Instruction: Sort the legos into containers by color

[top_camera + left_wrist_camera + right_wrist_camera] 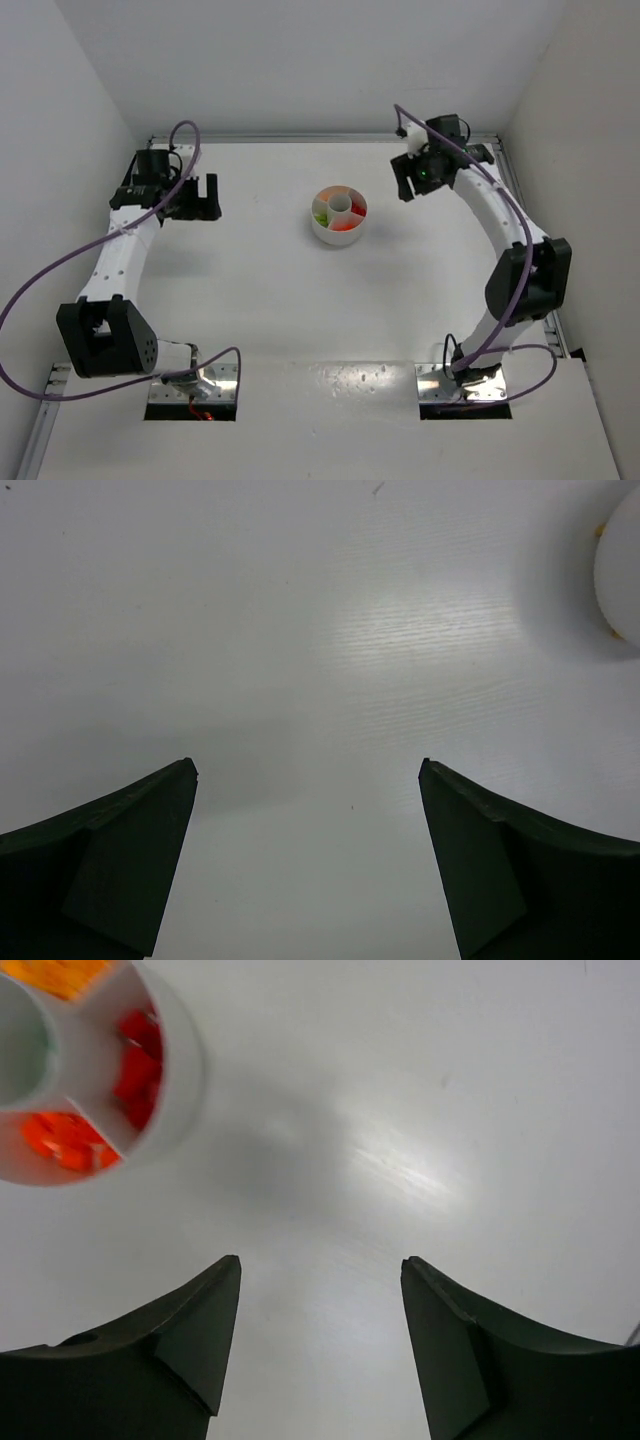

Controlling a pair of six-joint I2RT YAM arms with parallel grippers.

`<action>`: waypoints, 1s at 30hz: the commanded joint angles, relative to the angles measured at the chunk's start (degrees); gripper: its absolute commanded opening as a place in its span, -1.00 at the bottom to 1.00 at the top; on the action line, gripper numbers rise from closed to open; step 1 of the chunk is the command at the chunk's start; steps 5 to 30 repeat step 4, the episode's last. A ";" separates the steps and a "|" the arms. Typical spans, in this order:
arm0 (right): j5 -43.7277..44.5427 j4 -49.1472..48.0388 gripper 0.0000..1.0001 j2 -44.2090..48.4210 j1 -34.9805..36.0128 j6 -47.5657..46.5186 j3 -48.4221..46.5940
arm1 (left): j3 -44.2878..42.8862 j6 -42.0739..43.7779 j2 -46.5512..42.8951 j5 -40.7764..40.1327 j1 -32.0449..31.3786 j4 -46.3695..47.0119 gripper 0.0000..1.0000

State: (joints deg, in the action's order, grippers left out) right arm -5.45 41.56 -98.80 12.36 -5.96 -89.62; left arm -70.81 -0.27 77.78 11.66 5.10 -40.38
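The left gripper [308, 770] and right gripper [320, 1265] both gape wide and empty over the table [260, 300], left and right of the white dish [335, 238], whose wedges hold the legos [135, 1060] by colour. The right one sits nearer, so a careless swing could clip the dish and mix the sorted colours.

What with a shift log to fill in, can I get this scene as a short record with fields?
dish: white, round, mid-table, divided into wedges
red legos: in their own wedge
orange legos: in the neighbouring wedge
green legos: in the dish's left wedge
left tool: open, empty, left of dish
right tool: open, empty, right of dish
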 commanded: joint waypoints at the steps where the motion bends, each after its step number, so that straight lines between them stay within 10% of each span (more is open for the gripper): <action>1: 0.80 -0.69 0.32 3.61 -2.95 0.16 5.77 | 2.95 -0.61 -3.77 0.73 -0.62 4.86 0.99; 30: 0.80 0.45 0.32 4.76 -4.63 -0.72 7.79 | 3.57 -0.61 -5.17 -0.67 -1.15 6.80 0.99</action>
